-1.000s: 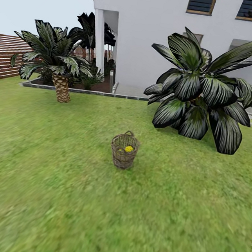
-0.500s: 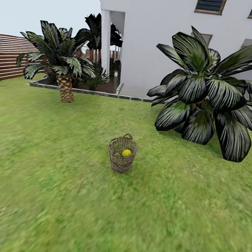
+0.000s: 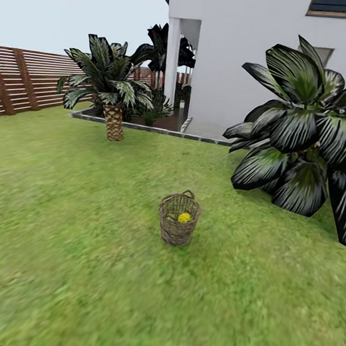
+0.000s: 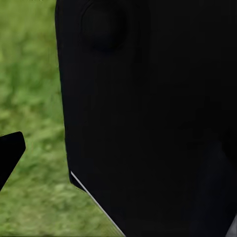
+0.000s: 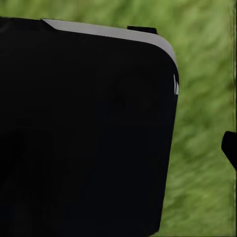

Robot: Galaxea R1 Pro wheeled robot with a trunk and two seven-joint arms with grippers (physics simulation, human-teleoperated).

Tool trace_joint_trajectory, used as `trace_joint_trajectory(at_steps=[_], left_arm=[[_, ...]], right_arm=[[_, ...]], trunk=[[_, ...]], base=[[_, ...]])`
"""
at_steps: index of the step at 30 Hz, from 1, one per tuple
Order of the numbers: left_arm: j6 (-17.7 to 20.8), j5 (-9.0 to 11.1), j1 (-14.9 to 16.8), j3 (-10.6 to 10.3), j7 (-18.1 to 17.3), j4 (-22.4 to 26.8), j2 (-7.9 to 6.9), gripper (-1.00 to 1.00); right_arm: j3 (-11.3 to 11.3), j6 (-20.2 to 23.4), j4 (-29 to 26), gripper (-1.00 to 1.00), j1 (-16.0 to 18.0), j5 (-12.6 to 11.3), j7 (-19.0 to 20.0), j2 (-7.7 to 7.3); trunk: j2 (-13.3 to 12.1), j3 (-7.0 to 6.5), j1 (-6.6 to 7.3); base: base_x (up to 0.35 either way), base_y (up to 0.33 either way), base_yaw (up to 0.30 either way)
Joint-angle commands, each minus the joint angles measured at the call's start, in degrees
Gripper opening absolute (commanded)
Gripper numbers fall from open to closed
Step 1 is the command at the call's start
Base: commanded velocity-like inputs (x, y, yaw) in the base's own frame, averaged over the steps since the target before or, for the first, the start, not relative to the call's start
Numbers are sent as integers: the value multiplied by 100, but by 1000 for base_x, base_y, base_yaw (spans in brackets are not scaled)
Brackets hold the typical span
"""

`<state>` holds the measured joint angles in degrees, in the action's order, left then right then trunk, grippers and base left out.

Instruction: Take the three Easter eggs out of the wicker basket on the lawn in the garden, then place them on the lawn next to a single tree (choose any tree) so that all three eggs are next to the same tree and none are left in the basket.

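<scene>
The wicker basket (image 3: 177, 226) stands upright on the lawn (image 3: 74, 269) a little ahead of me, near the middle of the head view. One yellow Easter egg (image 3: 185, 218) shows inside it, against the right of the rim; the basket wall hides whatever else it holds. A palm tree is in view. In the left wrist view a dark fingertip (image 4: 10, 153) sits at the frame's edge over grass, beside my black body. A similar fingertip (image 5: 230, 148) shows at the edge of the right wrist view. Both sit far from the middle, with nothing held.
A short palm with a scaly trunk (image 3: 113, 122) stands at the back left by a grey kerb. A big dark broad-leaved plant (image 3: 300, 151) spreads at the right. The white house (image 3: 236, 56) rises behind, and a brown slatted fence (image 3: 22, 78) runs along the left.
The whole head view has shifted: house and plants slid right, more fence shows at the left, and the basket sits slightly lower. The camera moved; the things themselves did not.
</scene>
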<state>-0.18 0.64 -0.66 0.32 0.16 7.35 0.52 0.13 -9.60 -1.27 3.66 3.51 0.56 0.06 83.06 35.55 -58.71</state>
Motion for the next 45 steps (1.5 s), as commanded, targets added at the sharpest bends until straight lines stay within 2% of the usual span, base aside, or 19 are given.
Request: trace_joint_trajectory(at_steps=[1, 40, 45], left_arm=[[-3, 7, -4, 3, 2, 12, 1, 100], [-6, 7, -4, 3, 2, 12, 9, 100], [-6, 7, -4, 3, 2, 12, 9, 100]], right_arm=[[-4, -15, 4, 100, 3, 36, 5, 1], [-4, -15, 4, 100, 3, 36, 5, 3], [-4, -15, 4, 100, 3, 36, 5, -3]], trunk=[[2, 4, -2], [2, 4, -2], [2, 4, -2]], base=[[177, -292, 292], [162, -297, 291], [164, -295, 114]])
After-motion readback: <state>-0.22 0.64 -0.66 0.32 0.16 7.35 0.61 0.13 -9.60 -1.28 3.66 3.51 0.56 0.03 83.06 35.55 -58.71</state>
